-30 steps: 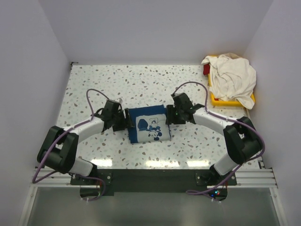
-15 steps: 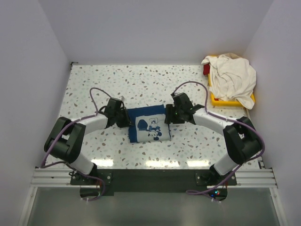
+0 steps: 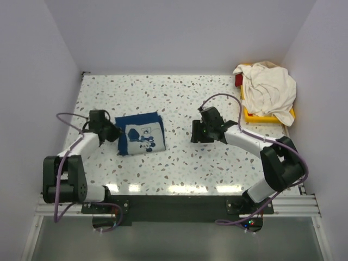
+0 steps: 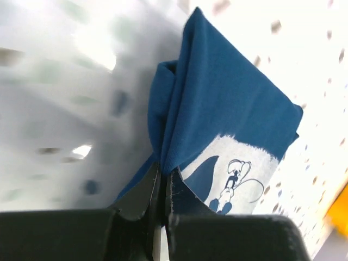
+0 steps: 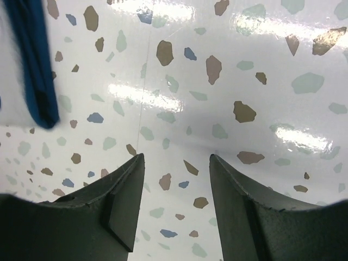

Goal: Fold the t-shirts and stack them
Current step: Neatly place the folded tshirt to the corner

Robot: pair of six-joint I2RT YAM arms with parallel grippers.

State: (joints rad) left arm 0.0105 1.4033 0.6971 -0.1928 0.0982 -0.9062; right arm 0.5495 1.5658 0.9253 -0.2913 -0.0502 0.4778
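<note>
– Near left on the table (image 3: 179, 92), the left gripper (image 3: 114, 135) is pinched tight on the left edge of the navy t-shirt (image 3: 141, 138). Shirt lies folded, print up, left of centre.
– Which step?
– Looks like parking the folded navy one as the stack base. From above the fold reads as done.
– Right gripper?
– Right gripper (image 3: 194, 132) sits mid-table, well apart from the shirt. Fingers are spread, nothing between them.
– Next move?
– My read: left keeps its pinch and drags the shirt further left before letting go. Then one arm fetches the cream t-shirt (image 3: 269, 89), heaped unfolded on the yellow tray (image 3: 253, 116) at the far right. Right arm is nearer. It needs spreading flat, folding, then setting on the navy one.
– What do the wrist views add?
– Left wrist: fingers pressed together on a bunched fold, cloth standing in a ridge at the pinch. Top view can't resolve that. Right wrist: bare speckled surface between the open fingers, and a strip of navy at its upper left.
– Top view only?
– Cream shirt and most of the tray; the left wrist camera sees only a yellow patch of it. Also a red item (image 3: 238, 80) at the tray's far-left corner, can't tell what.
</note>
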